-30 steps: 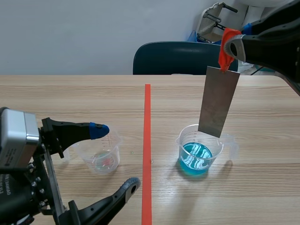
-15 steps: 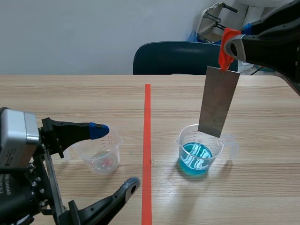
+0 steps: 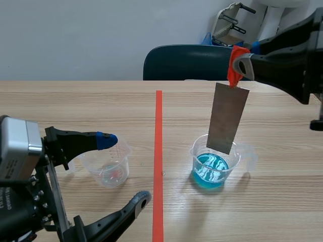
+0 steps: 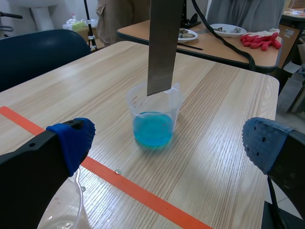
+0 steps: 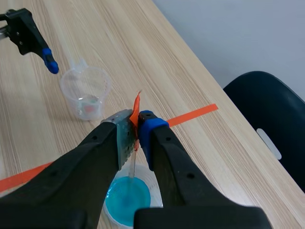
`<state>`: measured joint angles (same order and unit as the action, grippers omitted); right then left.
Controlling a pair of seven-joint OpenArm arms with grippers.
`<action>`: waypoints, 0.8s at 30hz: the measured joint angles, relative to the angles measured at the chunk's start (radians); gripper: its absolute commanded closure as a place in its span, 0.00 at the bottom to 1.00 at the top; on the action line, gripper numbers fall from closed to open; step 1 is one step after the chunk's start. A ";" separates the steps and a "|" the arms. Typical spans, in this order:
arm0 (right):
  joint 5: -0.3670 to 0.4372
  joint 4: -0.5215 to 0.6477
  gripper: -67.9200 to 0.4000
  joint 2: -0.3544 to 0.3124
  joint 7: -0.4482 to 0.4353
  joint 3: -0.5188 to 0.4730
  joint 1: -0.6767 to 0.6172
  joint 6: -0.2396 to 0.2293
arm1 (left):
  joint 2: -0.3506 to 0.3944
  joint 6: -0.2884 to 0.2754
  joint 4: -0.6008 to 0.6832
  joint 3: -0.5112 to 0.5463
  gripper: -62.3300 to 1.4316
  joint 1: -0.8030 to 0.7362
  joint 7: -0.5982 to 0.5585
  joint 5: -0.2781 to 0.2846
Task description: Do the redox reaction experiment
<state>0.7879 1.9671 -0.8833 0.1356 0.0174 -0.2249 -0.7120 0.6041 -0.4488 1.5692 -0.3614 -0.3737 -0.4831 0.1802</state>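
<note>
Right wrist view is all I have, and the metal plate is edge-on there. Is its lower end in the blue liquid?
Observer: No. In the left wrist view the metal plate ends about level with the rim of the cup, above the blue liquid.
Operator: Is the left gripper holding the other cup?
Observer: No. The scene view shows the left gripper open. The clear cup stands by one finger, not pressed between them.
</note>
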 measured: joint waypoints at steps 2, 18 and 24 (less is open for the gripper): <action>-0.023 -0.013 0.98 0.011 -0.015 0.015 0.000 0.000 | 0.000 0.000 0.000 0.000 0.00 0.000 0.000 0.000; -0.245 -0.164 0.98 0.077 -0.216 0.114 0.013 0.000 | 0.000 0.000 0.000 0.000 0.00 0.000 0.018 0.000; -0.314 -0.203 0.98 0.115 -0.274 0.158 0.022 0.000 | 0.000 0.000 0.000 0.000 0.00 0.002 0.100 -0.001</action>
<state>0.4736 1.7638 -0.7685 -0.1383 0.1757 -0.2031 -0.7120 0.6037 -0.4488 1.5692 -0.3614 -0.3714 -0.3836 0.1795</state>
